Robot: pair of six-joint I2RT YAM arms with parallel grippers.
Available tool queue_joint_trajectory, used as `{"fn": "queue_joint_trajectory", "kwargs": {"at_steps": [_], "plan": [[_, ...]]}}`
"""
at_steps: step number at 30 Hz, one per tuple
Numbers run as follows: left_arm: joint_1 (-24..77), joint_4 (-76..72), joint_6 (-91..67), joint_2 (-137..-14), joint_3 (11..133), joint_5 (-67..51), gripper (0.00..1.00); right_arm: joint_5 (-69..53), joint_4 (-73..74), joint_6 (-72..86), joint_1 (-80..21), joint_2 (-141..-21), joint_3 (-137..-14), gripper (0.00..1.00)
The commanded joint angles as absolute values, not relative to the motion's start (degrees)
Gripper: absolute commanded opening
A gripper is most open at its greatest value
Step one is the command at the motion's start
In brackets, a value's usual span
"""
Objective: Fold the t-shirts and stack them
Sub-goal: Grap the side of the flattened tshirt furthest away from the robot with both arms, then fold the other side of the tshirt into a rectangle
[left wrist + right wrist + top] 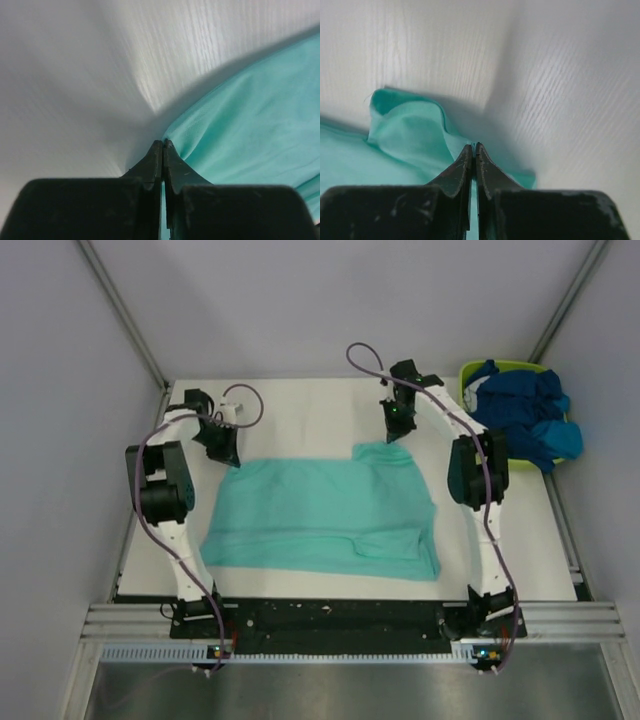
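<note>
Mint tee [320,510] spread flat, lightly rumpled, L gripper [163,142] & R gripper [473,145] both pinching its far edge

My left gripper [163,144] is covering the mint t-shirt [250,135] corner it is pinching, and my right gripper [473,146] is doing likewise. The shirt is running off both wrist views. Right of it, the blue t-shirts [525,415] are bunching too tightly to count.

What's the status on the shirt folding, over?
Left gripper shut on mint t-shirt, far corner. Right gripper likewise. Shirt spread on table. Blue t-shirts in lime tub, nothing blocking.
</note>
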State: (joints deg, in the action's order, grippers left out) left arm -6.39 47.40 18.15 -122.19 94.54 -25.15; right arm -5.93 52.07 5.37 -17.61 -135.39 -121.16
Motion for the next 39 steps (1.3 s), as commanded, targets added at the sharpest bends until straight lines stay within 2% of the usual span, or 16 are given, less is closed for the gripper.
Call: {"fn": "queue_joint_trajectory", "kwargs": {"at_steps": [1, 6, 13, 20, 28, 30, 32, 33, 34, 35, 36, 37, 39], "plan": [[-6.86, 43.42, 21.43, -107.52, 88.52, -26.89, 0.00, -7.82, 52.03, 8.26, -18.46, -119.21, -113.32, 0.00], [-6.94, 42.36, 28.64, -95.03, 75.78, -24.00, 0.00, -7.47, 51.51, 11.68, -19.77, -103.22, -92.59, 0.00], [-7.64, 43.42, 37.43, -87.02, 61.80, -20.83, 0.00, -7.20, 50.54, 17.56, -21.62, -84.40, -66.30, 0.00], [-8.09, 40.87, 41.48, -88.41, 58.18, -17.57, 0.00, -11.77, 45.89, 21.53, -22.58, -78.75, -54.94, 0.00], [-8.17, 41.48, 42.80, -90.53, 58.71, -18.28, 0.00, -11.51, 45.18, 23.47, -23.73, -76.55, -51.86, 0.00], [-8.17, 42.36, 43.59, -90.18, 58.89, -18.02, 0.12, -12.04, 45.18, 23.64, -23.82, -76.64, -51.42, 0.00], [-8.52, 44.20, 44.64, -89.39, 59.59, -18.45, 0.41, -12.39, 45.35, 23.99, -23.73, -77.08, -50.89, 0.00], [-8.79, 45.51, 45.17, -88.95, 60.11, -18.89, 0.53, -12.48, 45.61, 24.17, -23.90, -77.25, -50.45, 0.03], [-9.22, 46.75, 45.70, -88.16, 60.64, -19.42, 0.60, -12.48, 46.22, 24.34, -23.91, -77.08, -50.01, 0.16], [-9.84, 48.41, 46.75, -87.37, 61.51, -20.38, 0.62, -12.22, 47.36, 24.78, -23.99, -76.99, -50.01, 0.26], [-10.63, 50.08, 47.63, -86.23, 62.57, -21.26, 0.66, -11.69, 49.03, 24.96, -23.91, -76.64, -50.18, 0.32], [-11.16, 51.75, 48.68, -85.00, 63.54, -22.23, 0.70, -10.73, 51.04, 25.05, -23.99, -75.86, -50.71, 0.35], [-11.78, 56.05, 51.49, -82.98, 65.99, -23.99, 0.71, -7.84, 54.74, 25.14, -23.91, -73.40, -52.63, 0.42]]}}
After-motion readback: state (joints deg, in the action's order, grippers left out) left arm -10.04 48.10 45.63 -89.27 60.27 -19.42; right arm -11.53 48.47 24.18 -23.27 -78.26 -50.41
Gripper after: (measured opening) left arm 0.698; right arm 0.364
